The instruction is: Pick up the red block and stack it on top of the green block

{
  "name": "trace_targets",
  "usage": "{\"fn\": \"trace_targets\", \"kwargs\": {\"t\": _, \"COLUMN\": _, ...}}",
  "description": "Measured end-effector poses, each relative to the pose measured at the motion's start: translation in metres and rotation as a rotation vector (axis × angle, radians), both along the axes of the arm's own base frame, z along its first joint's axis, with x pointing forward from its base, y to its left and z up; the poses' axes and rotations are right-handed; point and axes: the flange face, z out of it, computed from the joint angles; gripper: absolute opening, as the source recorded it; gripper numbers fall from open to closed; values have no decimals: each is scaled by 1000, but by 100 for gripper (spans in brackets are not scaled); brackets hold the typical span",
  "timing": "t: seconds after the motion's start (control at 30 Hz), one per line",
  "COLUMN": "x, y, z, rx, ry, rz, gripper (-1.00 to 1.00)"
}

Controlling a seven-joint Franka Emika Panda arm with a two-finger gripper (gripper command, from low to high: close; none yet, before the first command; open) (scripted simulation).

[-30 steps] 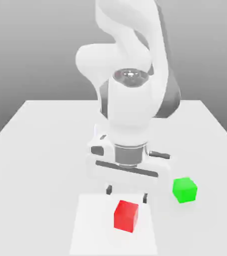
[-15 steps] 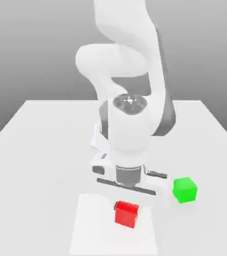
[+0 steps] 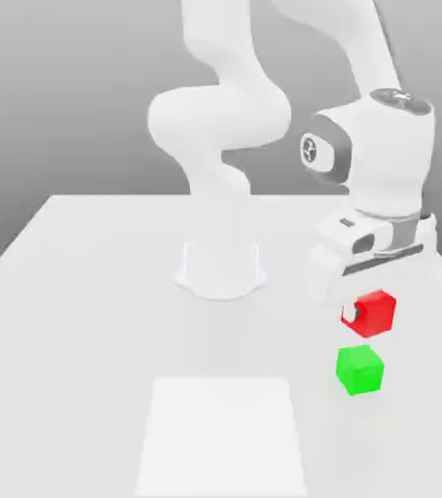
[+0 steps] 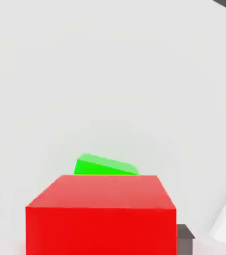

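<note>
The red block [image 3: 377,311] hangs in the air at the exterior view's right, and my gripper [image 3: 366,313] is shut on it. Just below it, the green block [image 3: 359,370] rests on the white table [image 3: 89,292], with a small gap between the two cubes. Seen from the hand, the red block [image 4: 101,214] fills the foreground and the green block [image 4: 105,166] peeks out from behind its top edge. A dark fingertip [image 4: 184,238] shows beside the red cube.
A pale square patch [image 3: 223,436] lies on the table near the front, to the exterior view's left of the green block. The arm's white base [image 3: 221,265] stands at the table's middle.
The gripper came down on the red block at the pale patch, shut on it, then lifted and carried it to the exterior view's right, above the green block.
</note>
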Motion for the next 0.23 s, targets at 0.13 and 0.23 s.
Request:
{"fn": "trace_targets", "kwargs": {"t": 0.13, "x": -2, "y": 0, "z": -35, "rx": 1, "ry": 1, "rz": 5, "gripper": 100}}
{"fn": "trace_targets", "kwargs": {"t": 0.23, "x": -2, "y": 0, "z": -35, "rx": 1, "ry": 1, "rz": 5, "gripper": 100}}
